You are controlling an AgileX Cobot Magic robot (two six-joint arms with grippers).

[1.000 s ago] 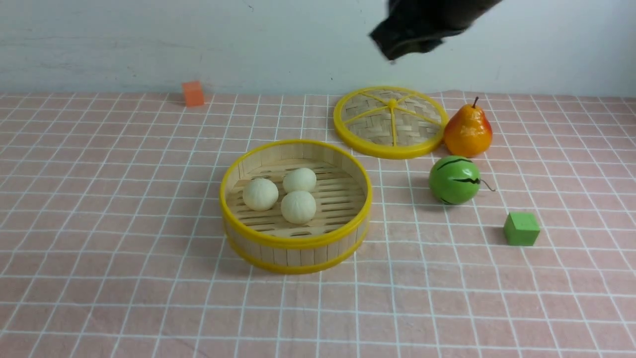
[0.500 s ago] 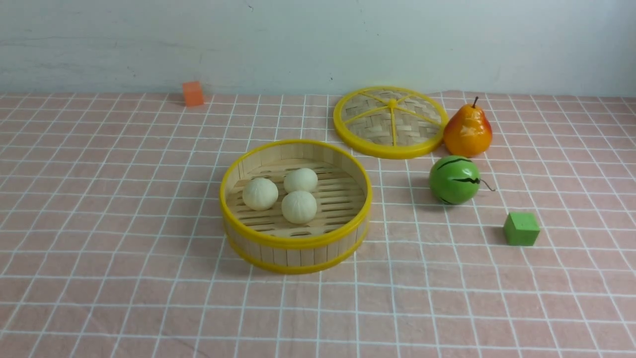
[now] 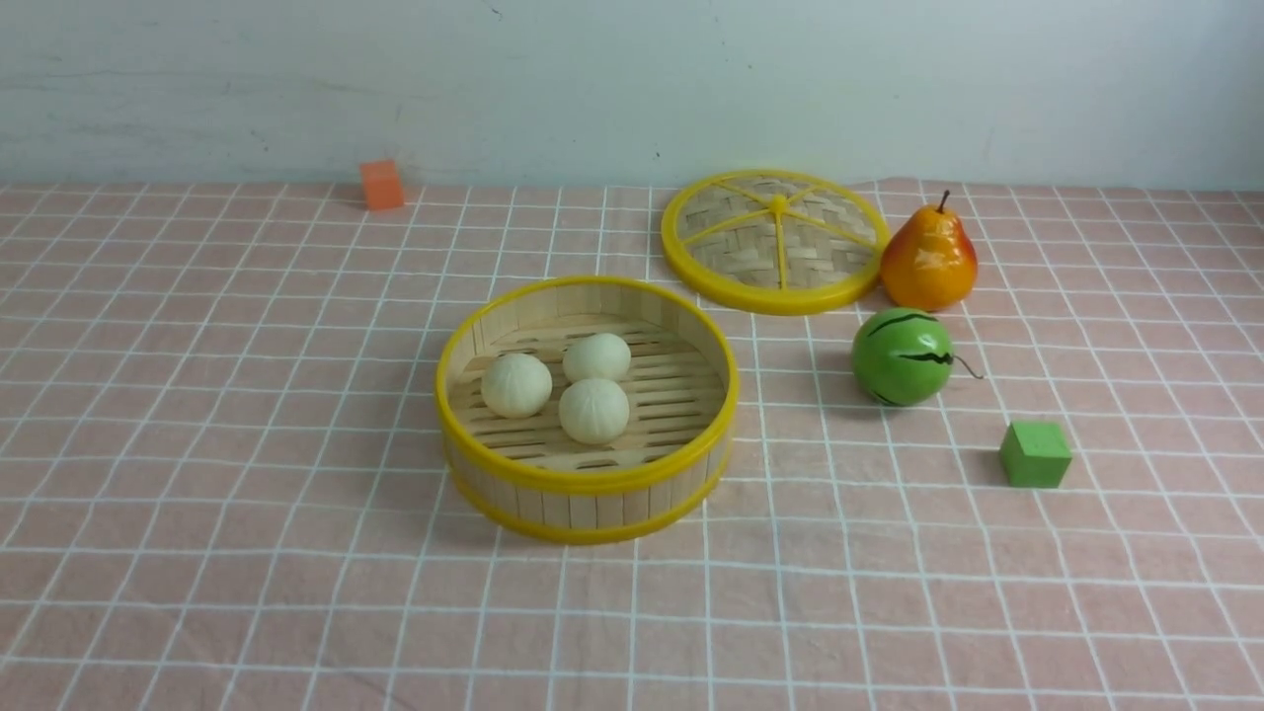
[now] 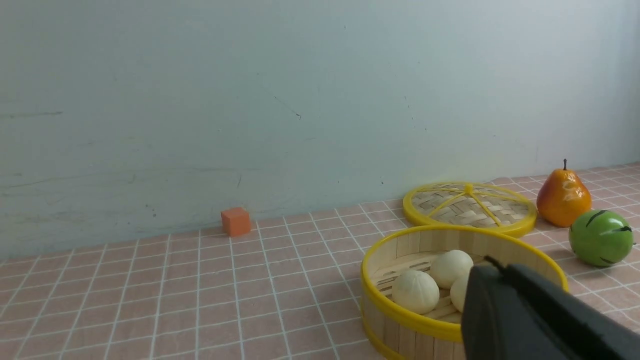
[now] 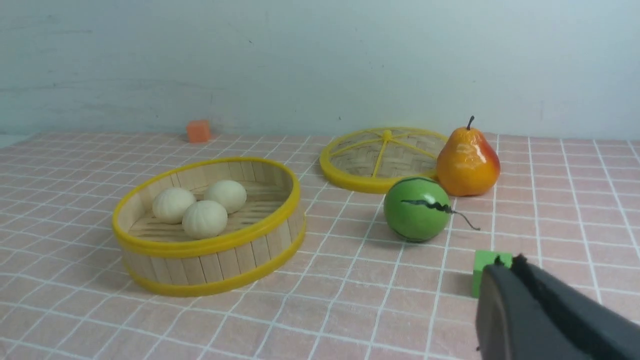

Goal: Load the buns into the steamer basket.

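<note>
The steamer basket [image 3: 587, 482] stands mid-table with three cream-white buns on its slatted floor: one on the left [image 3: 516, 385], one at the back [image 3: 596, 356], one at the front [image 3: 593, 411]. The basket [image 4: 400, 312] and its buns [image 4: 415, 291] also show in the left wrist view, and again in the right wrist view: basket [image 5: 210, 265], buns [image 5: 204, 219]. No gripper shows in the front view. My left gripper [image 4: 492, 267] is shut and empty, held back from the basket. My right gripper [image 5: 507, 262] is shut and empty, held up and back from the green cube.
The flat woven lid [image 3: 775, 242] lies behind the basket to the right. A pear [image 3: 928, 259], a green striped melon ball [image 3: 903, 356] and a green cube [image 3: 1035, 454] sit on the right. An orange cube [image 3: 381, 185] stands by the back wall.
A dark arm part at the top of the front view one second ago has left the view. The buns and basket have not moved.
</note>
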